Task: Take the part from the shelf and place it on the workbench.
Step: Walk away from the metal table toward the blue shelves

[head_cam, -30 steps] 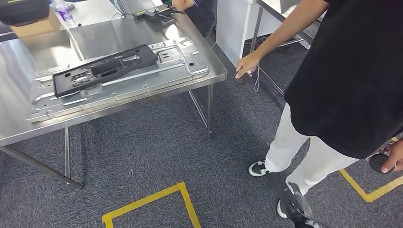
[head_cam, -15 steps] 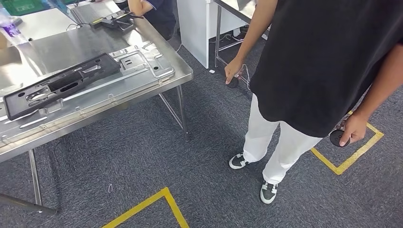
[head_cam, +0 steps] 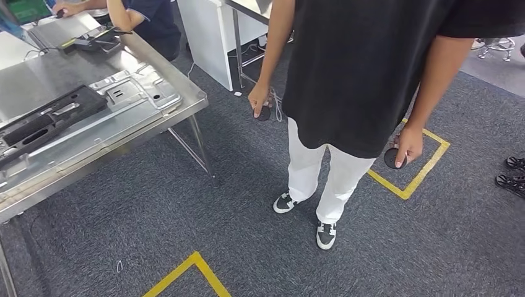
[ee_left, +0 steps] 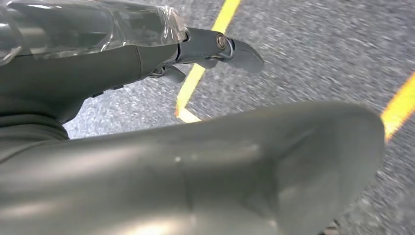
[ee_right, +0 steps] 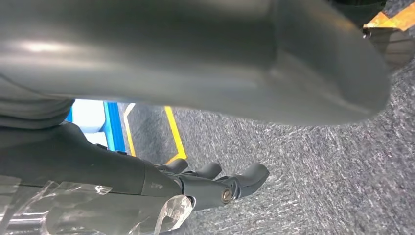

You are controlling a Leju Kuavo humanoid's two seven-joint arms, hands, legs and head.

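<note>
A person (head_cam: 365, 80) stands on carpet just beside the workbench (head_cam: 186, 105) corner.

black part (head_cam: 43, 120) cropped at edge, carpet (ee_left: 313, 54) blurred

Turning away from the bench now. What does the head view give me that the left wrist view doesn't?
The head view alone shows the steel workbench with the black part lying on a pressed metal panel, and a person in a black shirt standing close ahead, a small dark object in each hand. The left wrist view alone shows the left hand, fingers apart and holding nothing, hanging above the floor. Both show the grey carpet with yellow floor tape.
</note>
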